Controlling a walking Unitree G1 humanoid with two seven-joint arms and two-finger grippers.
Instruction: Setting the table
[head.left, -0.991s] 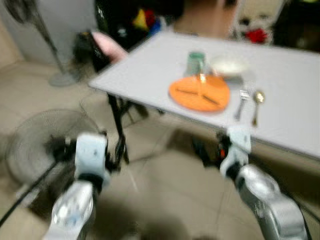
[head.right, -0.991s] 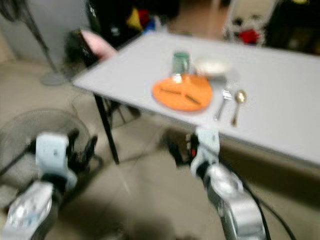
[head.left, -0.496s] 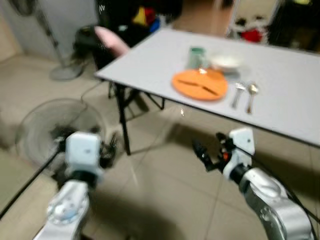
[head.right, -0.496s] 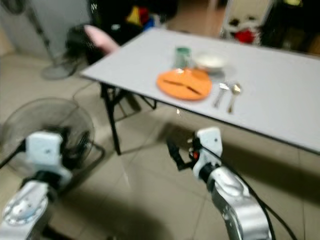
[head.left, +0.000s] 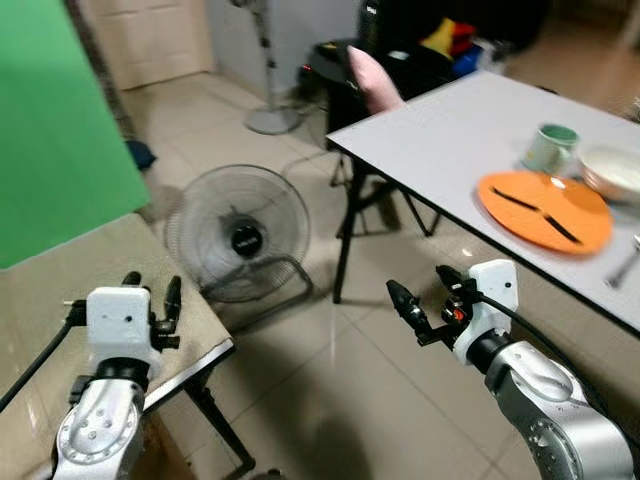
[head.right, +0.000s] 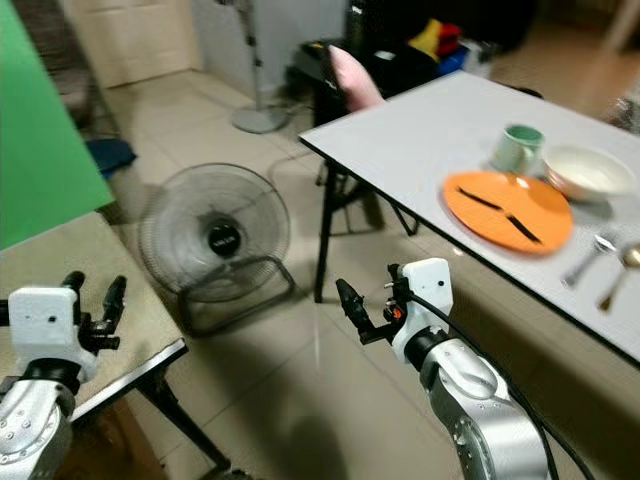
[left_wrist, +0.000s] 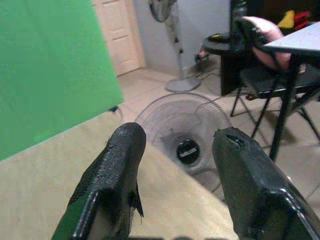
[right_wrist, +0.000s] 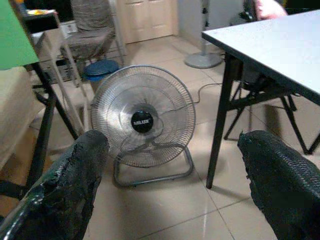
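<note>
Pincers — left pincer (head.left: 150, 295) and right pincer (head.left: 425, 300) — hang wide and empty, so best turn left to face the beige table, away from the orange plate (head.left: 545, 210), before reaching.

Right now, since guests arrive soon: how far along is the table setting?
Done: the round orange plate with chopsticks, green mug, white bowl and spoon sit on the grey table. In hand: nothing; the left gripper and right gripper have open jaws. What remains is unclear.
</note>
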